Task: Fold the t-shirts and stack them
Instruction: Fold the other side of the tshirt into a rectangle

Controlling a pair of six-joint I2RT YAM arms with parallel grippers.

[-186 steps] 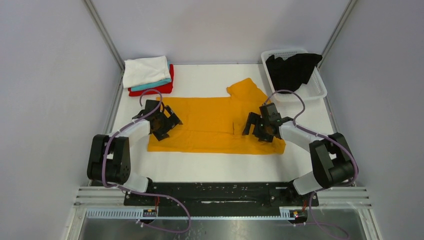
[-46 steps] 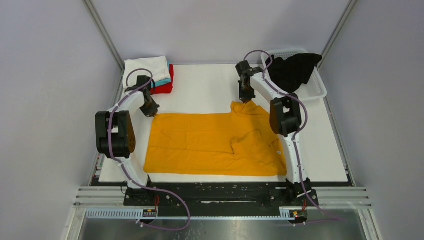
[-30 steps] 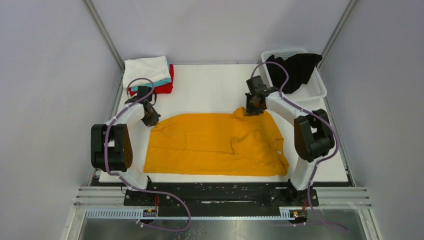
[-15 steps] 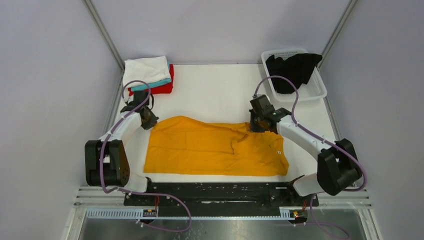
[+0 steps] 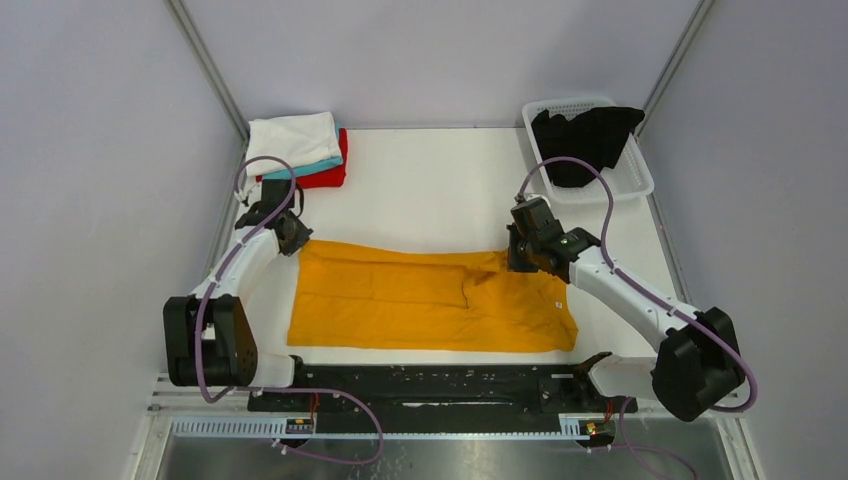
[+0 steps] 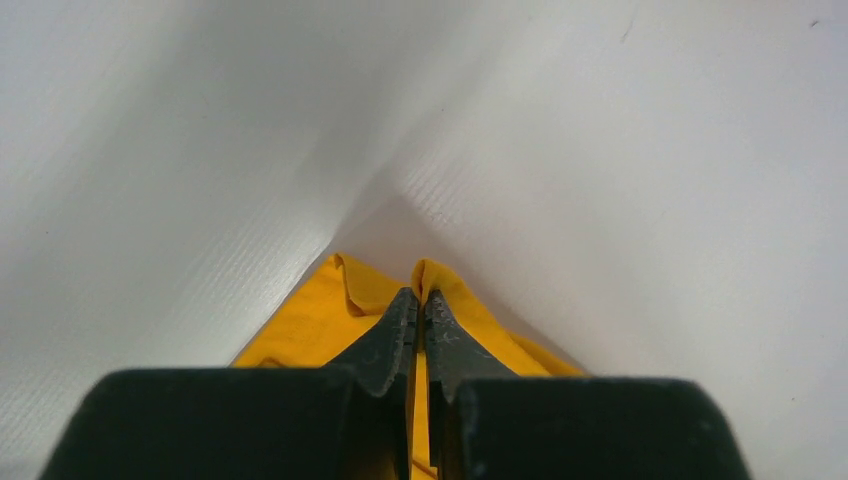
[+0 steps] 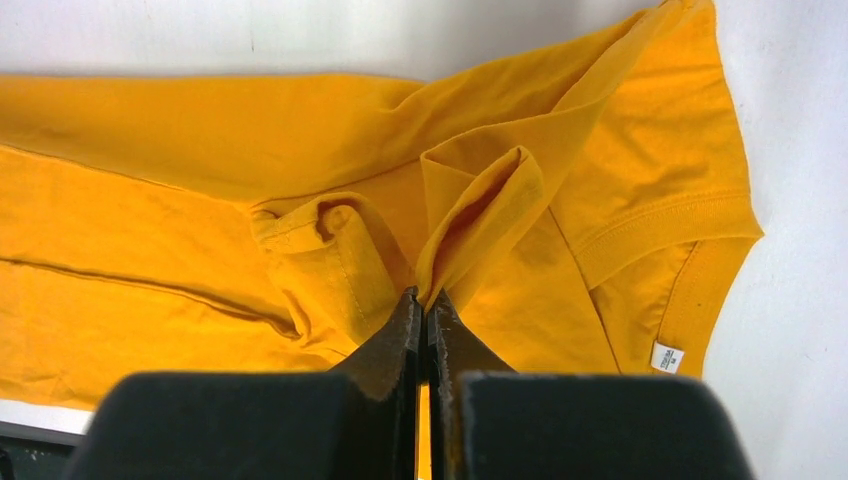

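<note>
A mustard-orange t-shirt (image 5: 420, 300) lies folded lengthwise across the near half of the table, its collar end to the right. My left gripper (image 5: 294, 238) is shut on the shirt's far left corner (image 6: 425, 275). My right gripper (image 5: 517, 257) is shut on a pinched fold near the far right sleeve (image 7: 470, 215). The collar tag (image 7: 666, 357) shows in the right wrist view. At the back left corner a white t-shirt (image 5: 292, 141) tops a teal t-shirt (image 5: 315, 166) and a red t-shirt (image 5: 325, 176). A black t-shirt (image 5: 585, 140) hangs in the basket.
The white lattice basket (image 5: 630, 181) stands at the back right corner. Grey walls close in the white table (image 5: 420, 190) on three sides. A black rail (image 5: 430, 385) carrying the arm bases runs along the near edge.
Both grippers have closed on the shirt's far edge and lifted it. The shirt has moved closer to the near edge of the table.
</note>
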